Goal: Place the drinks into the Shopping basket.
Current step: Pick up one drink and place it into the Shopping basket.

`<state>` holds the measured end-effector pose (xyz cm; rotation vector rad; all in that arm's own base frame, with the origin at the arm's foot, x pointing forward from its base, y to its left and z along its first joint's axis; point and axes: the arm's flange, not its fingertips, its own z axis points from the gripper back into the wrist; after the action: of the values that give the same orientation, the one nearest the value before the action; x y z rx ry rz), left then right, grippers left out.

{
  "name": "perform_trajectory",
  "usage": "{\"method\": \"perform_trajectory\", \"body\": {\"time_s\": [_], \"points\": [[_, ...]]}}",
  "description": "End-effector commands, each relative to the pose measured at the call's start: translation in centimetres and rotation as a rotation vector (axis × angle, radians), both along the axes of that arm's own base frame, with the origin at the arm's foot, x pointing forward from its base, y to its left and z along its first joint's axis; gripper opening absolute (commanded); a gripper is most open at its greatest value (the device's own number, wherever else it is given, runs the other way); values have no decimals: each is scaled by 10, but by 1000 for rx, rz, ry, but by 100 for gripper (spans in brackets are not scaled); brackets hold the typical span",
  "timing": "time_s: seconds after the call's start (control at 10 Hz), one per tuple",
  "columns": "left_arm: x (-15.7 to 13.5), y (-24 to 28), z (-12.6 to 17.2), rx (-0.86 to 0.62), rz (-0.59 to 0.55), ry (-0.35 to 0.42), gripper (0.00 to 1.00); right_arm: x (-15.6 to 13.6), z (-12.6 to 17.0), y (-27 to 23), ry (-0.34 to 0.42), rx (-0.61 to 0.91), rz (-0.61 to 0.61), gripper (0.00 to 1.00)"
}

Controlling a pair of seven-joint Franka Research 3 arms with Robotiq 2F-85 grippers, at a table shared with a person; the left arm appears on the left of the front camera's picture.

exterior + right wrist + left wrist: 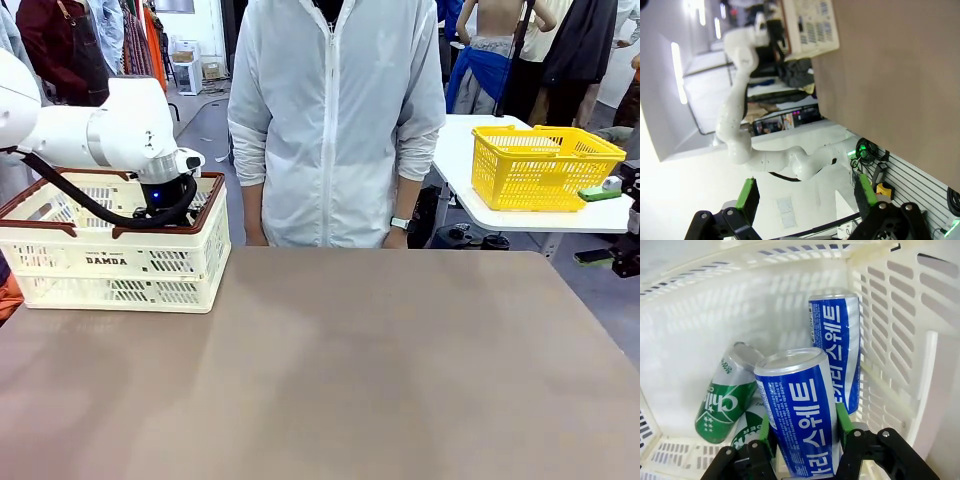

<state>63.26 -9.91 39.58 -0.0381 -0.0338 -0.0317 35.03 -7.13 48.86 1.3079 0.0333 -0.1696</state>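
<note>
The cream-white Shopping basket (110, 262) with a brown rim stands at the table's far left. My left arm's wrist (165, 188) reaches down into it. Inside, my left gripper (802, 432) is opening around a blue drink can (797, 405) with white lettering, its green pads on both sides. A second blue can (837, 340) lies in the basket's corner (890, 315). One green can (722, 400) leans on its side to the left, and another green can (747, 427) lies partly hidden under it. At the table's right edge my right gripper (600, 225) (805, 192) is open and holds nothing.
A person in a white jacket (335, 120) stands at the far side of the table. A yellow mesh basket (540, 165) sits on a white side table at the back right. The brown tabletop (340, 370) is bare.
</note>
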Motion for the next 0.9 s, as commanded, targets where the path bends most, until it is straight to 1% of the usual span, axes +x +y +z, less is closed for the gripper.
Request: {"method": "perform_trajectory", "body": {"time_s": [0.0, 0.2, 0.6, 0.7, 0.8], "points": [[5, 0, 11, 13, 15, 0, 100, -1, 3, -1, 10, -6, 6, 100], [4, 1, 13, 11, 21, -9, 100, -1, 3, -1, 10, -6, 6, 100], [-1, 13, 29, -10, 45, -39, 100, -1, 3, -1, 10, -6, 6, 100], [-3, 16, 34, -15, 43, -50, 100, -1, 3, -1, 10, -6, 6, 100], [-8, 22, 48, -35, 28, -71, 100, -1, 3, -1, 10, -6, 6, 100]]}}
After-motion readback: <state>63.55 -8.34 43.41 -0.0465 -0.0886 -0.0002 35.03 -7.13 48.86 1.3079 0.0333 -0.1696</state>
